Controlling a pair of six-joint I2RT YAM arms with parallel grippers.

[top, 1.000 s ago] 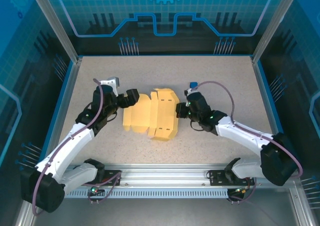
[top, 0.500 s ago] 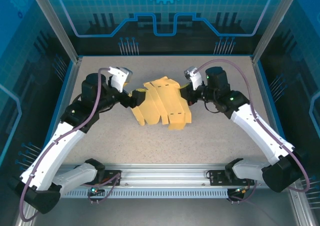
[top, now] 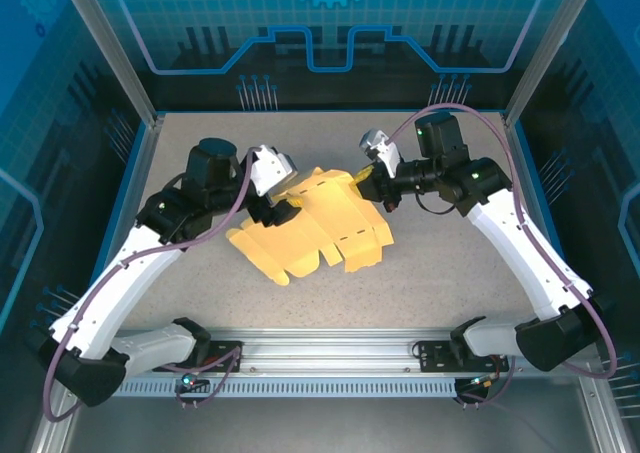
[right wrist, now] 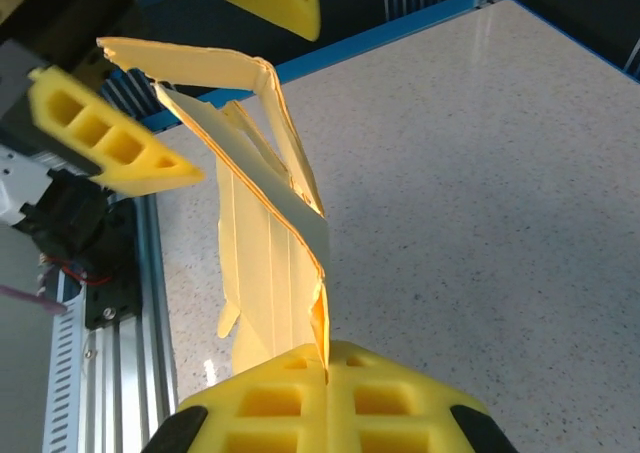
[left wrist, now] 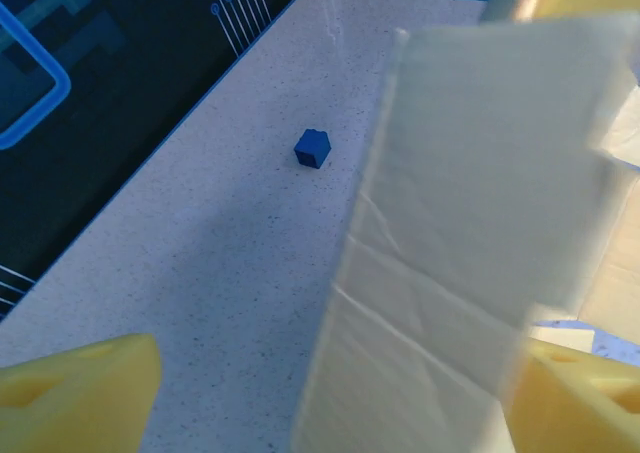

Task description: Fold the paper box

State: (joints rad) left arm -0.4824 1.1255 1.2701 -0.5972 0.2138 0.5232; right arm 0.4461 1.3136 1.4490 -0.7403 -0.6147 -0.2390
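The paper box (top: 322,235), an unfolded die-cut sheet, is held up over mid-table (top: 450,273). Its long axis runs left to right between the two arms, its far edge is raised and its near flaps hang above the surface. At the far right corner the right gripper (top: 370,177) is clamped on the card's edge, and the right wrist view shows its fingers (right wrist: 270,413) pressed together there. At the far left the left gripper (top: 283,209) straddles an upright panel, jaws spread wide with the card between them. Whether one finger touches the card is hard to tell. The panel stands inside the left jaws, so the coming move probably means closing across it. A tiny blue cube (left wrist: 312,148) sits well apart.
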